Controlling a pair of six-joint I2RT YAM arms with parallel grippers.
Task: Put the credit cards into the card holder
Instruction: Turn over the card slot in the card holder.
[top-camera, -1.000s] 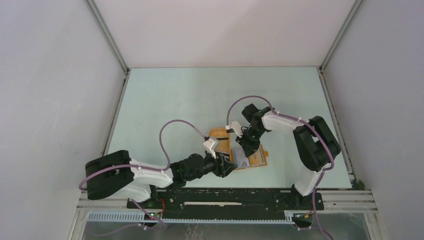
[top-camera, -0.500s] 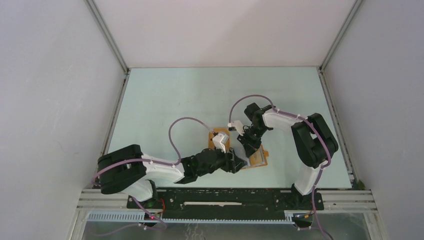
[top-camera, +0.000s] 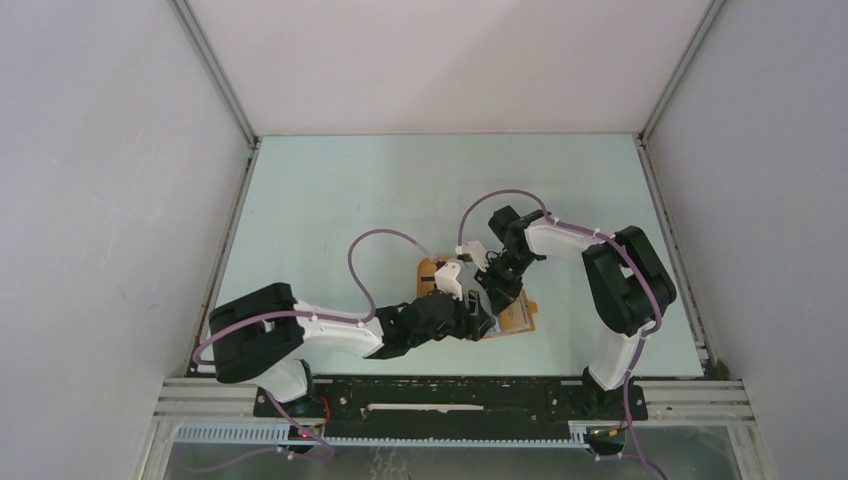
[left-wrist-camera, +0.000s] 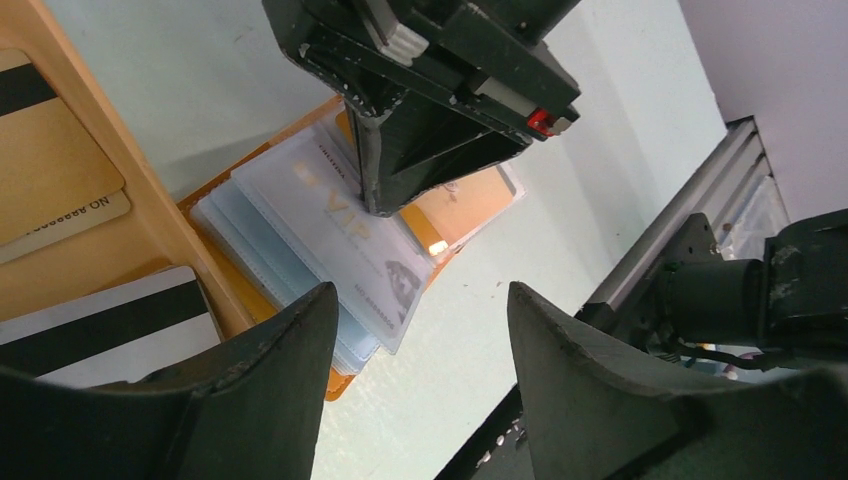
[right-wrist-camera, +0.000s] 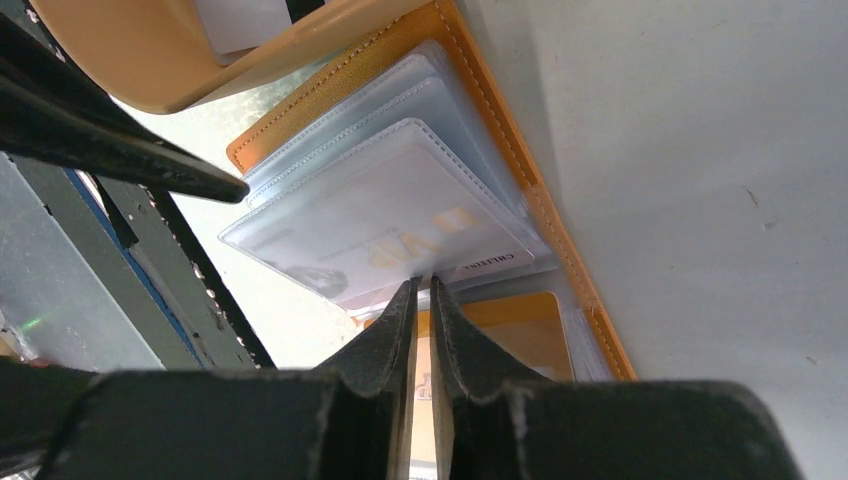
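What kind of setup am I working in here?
Likely a lab test cell: a pale green table closed in by plain white walls, with an aluminium rail carrying both arm bases.

Card holder (right-wrist-camera: 560, 235): orange-tan cover looked like smooth leather or imitation leather, matt, with a stitched edge. Inner sleeves (right-wrist-camera: 400, 215) were clear, slightly frosted soft plastic with a faint sheen and welded seams. Card (left-wrist-camera: 345, 235) inside the top sleeve was pale, smooth plastic with gold lettering. Tray (left-wrist-camera: 130, 215) was tan plastic, smooth, semi-matt. Cards in the tray (left-wrist-camera: 110, 325) looked glossy, with matt black stripes. Left gripper (left-wrist-camera: 420, 385) fingers were black plastic, coarse and scuffed. Right gripper (right-wrist-camera: 422, 290) fingers likewise. Table (right-wrist-camera: 700, 150) was pale, matt, lightly speckled.
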